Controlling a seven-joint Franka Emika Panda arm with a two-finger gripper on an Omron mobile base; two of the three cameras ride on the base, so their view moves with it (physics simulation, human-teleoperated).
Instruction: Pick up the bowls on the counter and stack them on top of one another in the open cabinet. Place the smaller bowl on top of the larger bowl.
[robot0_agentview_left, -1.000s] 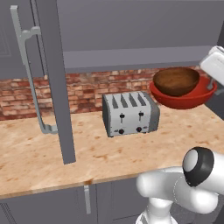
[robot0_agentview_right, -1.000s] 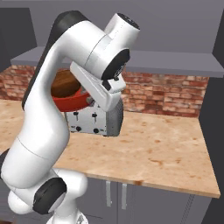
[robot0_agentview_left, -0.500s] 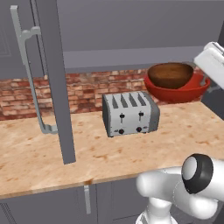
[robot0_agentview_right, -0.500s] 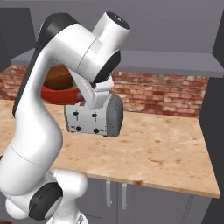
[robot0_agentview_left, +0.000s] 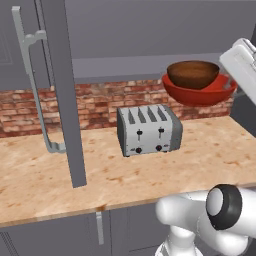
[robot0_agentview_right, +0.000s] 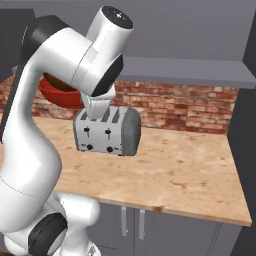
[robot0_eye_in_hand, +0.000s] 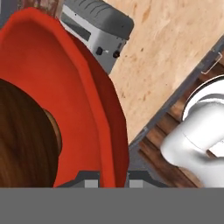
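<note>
The larger bowl (robot0_agentview_left: 200, 93), glossy red, hangs in the air with the smaller bowl (robot0_agentview_left: 193, 74), dark brown and wood-like, nested inside it. Your gripper (robot0_eye_in_hand: 113, 178) has the red rim between its two tips: in the hand view the rim runs straight down into the narrow gap, a dark tip on either side, so the jaws stand narrow and clamped on it. From the tool, the brown bowl sits just beyond the held rim, inside the red one, touching its inner wall.

Below the gripper and off to one side you see the toaster (robot0_agentview_left: 149, 129), silver with four slots and two dark knobs on its front, standing on the counter (robot0_agentview_left: 215, 155). Nothing on the toaster or either bowl can be read; you will find no brand, label or lettering on them.

In the left base view the stacked bowls float above the counter, in front of the brick backsplash (robot0_agentview_left: 100, 102) and just under the grey shelf (robot0_agentview_left: 125, 67) of the open cabinet (robot0_agentview_left: 150, 30). The cabinet's door (robot0_agentview_left: 62, 90) stands open well to the far side of the toaster from the tool, its long bar handle (robot0_agentview_left: 32, 85) facing out.

In the right base view the arm covers most of the red bowl; a strip of it shows beside the toaster.
</note>
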